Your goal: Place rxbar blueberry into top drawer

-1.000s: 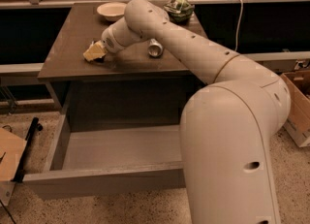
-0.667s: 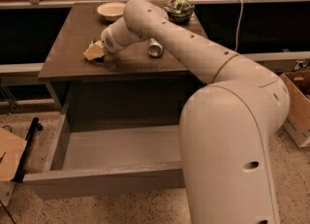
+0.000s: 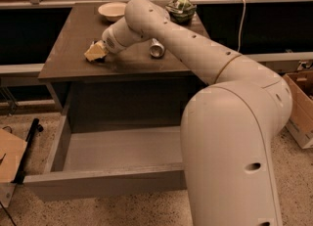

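In the camera view the gripper sits low over the left front part of the table, and whether it grips anything cannot be told. The rxbar blueberry cannot be picked out for certain, though a small dark patch lies on the table right under the gripper. A can lies at the table's middle, a bowl and a green-and-white bag sit at its back edge, and the top drawer stands pulled out below the table's front.

One high view, perhaps head-mounted, down along arm to end effector over table
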Available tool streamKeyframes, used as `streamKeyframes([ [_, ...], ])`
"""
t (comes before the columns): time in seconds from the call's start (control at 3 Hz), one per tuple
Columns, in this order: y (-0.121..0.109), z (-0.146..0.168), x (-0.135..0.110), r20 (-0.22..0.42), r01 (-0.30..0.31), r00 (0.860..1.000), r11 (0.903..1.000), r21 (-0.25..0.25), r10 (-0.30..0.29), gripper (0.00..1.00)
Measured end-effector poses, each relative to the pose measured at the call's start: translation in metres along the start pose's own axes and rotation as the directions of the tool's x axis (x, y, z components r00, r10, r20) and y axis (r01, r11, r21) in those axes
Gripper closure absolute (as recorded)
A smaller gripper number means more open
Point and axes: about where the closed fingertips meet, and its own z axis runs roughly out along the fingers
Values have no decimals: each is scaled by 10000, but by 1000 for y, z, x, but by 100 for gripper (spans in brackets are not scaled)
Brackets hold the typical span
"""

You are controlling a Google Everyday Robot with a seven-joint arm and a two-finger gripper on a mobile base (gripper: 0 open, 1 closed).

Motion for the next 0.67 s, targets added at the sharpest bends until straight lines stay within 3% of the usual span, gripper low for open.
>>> streamKeyframes([
  [0.33,0,0,0,0,0,10000,10000,-1,0,100],
  [0.67,0,0,0,-1,0,10000,10000,-1,0,82],
])
